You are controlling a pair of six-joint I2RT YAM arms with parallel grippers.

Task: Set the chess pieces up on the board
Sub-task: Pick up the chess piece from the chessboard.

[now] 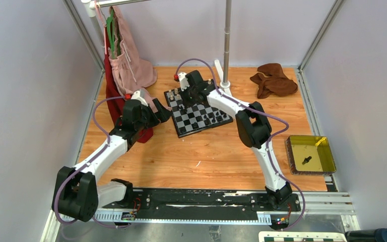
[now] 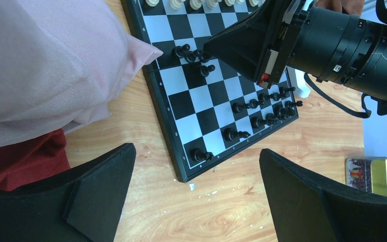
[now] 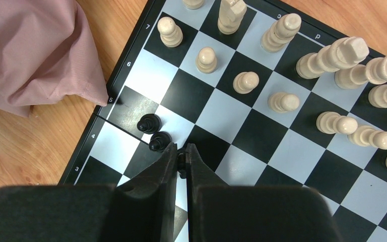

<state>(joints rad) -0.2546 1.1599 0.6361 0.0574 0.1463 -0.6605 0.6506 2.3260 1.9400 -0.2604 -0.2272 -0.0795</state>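
The board [image 1: 197, 112] lies tilted at the table's middle back. Cream chess pieces [image 3: 282, 101] stand in rows on its far side, and black chess pieces [image 2: 262, 108] crowd the opposite side. My right gripper [image 3: 182, 151] reaches down over the board's left part, shut on a small black piece [image 3: 181, 162] that shows only as a sliver between the fingertips. Two black pawns [image 3: 148, 122] stand just left of it. My left gripper [image 2: 196, 149] hovers open over the wood by the board's near corner [image 2: 186, 176], holding nothing.
A pink cloth [image 1: 128, 60] and a red cloth [image 1: 113, 96] hang at the left; the pink one touches the board's left edge [image 3: 55, 65]. A brown cloth [image 1: 274, 80] lies back right. A yellow tray [image 1: 310, 155] at the right holds a black piece. A grey pole [image 1: 226, 45] stands behind the board.
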